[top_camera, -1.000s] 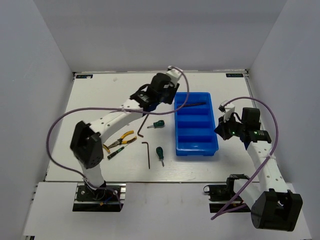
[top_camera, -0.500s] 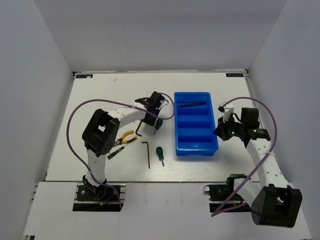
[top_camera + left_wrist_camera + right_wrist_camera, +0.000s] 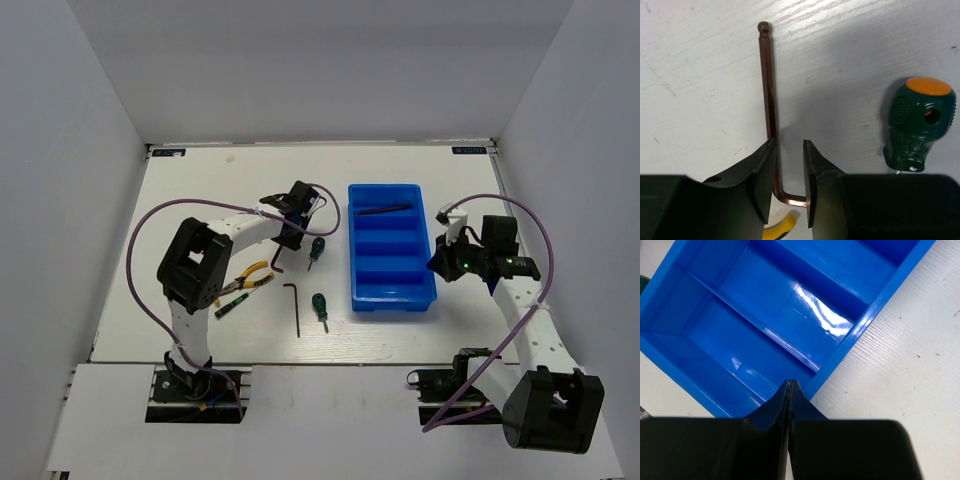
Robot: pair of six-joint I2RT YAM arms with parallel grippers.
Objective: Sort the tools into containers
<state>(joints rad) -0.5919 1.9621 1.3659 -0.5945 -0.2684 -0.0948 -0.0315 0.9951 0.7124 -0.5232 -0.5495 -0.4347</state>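
My left gripper [image 3: 287, 236] hangs low over a thin dark L-shaped hex key [image 3: 767, 90] left of the blue tray [image 3: 431, 262]. Its jaws stand slightly apart, astride the key's shaft just above the bend [image 3: 788, 150]. A green-handled screwdriver [image 3: 917, 125] lies just to its right. One hex key [image 3: 382, 210] lies in the tray's far compartment. Another hex key [image 3: 295, 306], a second screwdriver [image 3: 320, 303], yellow-handled pliers [image 3: 246, 277] and a slim dark-green tool [image 3: 230, 304] lie on the table. My right gripper [image 3: 790, 384] is shut and empty over the tray's near right edge [image 3: 865, 320].
White walls enclose the table on three sides. The tray's three nearer compartments [image 3: 392, 262] hold nothing. The pliers' yellow handle [image 3: 777, 230] shows just below my left fingertips.
My left arm has swung back from beside the tray's far end and come down over the hex key left of the tray. The right arm has not moved.
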